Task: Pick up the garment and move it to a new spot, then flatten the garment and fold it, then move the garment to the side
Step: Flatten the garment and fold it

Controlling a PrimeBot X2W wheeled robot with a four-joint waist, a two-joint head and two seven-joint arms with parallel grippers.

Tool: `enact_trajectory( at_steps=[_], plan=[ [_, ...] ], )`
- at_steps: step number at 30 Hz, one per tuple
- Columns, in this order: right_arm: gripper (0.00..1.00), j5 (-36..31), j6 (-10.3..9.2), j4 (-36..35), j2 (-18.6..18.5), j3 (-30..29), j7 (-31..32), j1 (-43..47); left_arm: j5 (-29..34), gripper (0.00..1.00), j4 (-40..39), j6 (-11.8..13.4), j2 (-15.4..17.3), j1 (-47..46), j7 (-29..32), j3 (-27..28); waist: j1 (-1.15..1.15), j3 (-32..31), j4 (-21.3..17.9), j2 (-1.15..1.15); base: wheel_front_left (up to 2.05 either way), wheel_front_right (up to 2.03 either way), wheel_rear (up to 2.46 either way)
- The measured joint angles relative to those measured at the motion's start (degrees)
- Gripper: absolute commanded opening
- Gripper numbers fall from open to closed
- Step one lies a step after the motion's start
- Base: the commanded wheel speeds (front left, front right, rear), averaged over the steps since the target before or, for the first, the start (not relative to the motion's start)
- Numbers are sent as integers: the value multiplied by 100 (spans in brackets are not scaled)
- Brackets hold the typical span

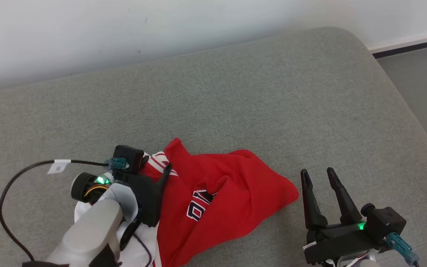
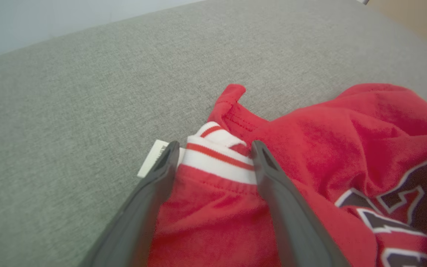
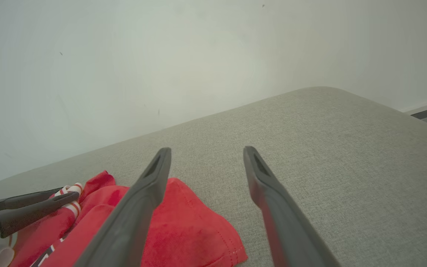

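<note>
The garment [image 1: 228, 193] is a red jersey with white-and-red striped trim and dark, white-edged lettering, lying crumpled on the grey cushion [image 1: 235, 92]. My left gripper [image 1: 159, 167] is down at its left end. In the left wrist view the left gripper [image 2: 215, 148] is open, its fingers straddling the striped trim [image 2: 217, 159] without pinching it. My right gripper [image 1: 318, 173] is open over bare cushion just right of the garment's right corner, with nothing between its fingers. In the right wrist view the right gripper [image 3: 207, 151] points toward the wall, with the garment [image 3: 184, 230] below and to its left.
A white wall [image 1: 124, 29] runs behind the cushion. The cushion's rounded corner and the floor [image 1: 421, 74] lie at the upper right. A black cable [image 1: 9, 185] with a white tag loops off my left wrist. A small white label [image 2: 154, 159] pokes out beside the trim.
</note>
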Motion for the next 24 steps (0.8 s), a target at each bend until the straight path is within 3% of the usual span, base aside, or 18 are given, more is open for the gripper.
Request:
enact_trajectory(
  at_steps=[2, 3, 9, 19, 24],
  plan=[
    [100, 3, 0, 9, 0, 3, 0, 1, -19, 24, 202, -1, 29, -93, 193, -129, 0, -25, 8, 0, 0, 0, 0],
    [100, 3, 0, 8, 0, 16, 1, 1, -41, 0, 303, 0, 40, -147, 333, -176, 0, -40, 16, 0, 0, 0, 0],
    [100, -4, 0, -27, 3, -22, 1, 11, -281, 0, 257, 0, -7, -359, 298, -434, 0, -110, 90, 0, 0, 0, 0],
    [100, -38, 0, -29, 4, -86, 0, 70, -588, 0, -319, 0, 236, -1512, -396, -392, -1, -305, 301, 0, 0, 0, 0],
    [100, 14, 0, -3, 4, -100, 1, 211, -747, 0, -468, 0, 461, -1457, -490, -394, -1, -410, 402, -1, 0, 0, 0]
  ],
)
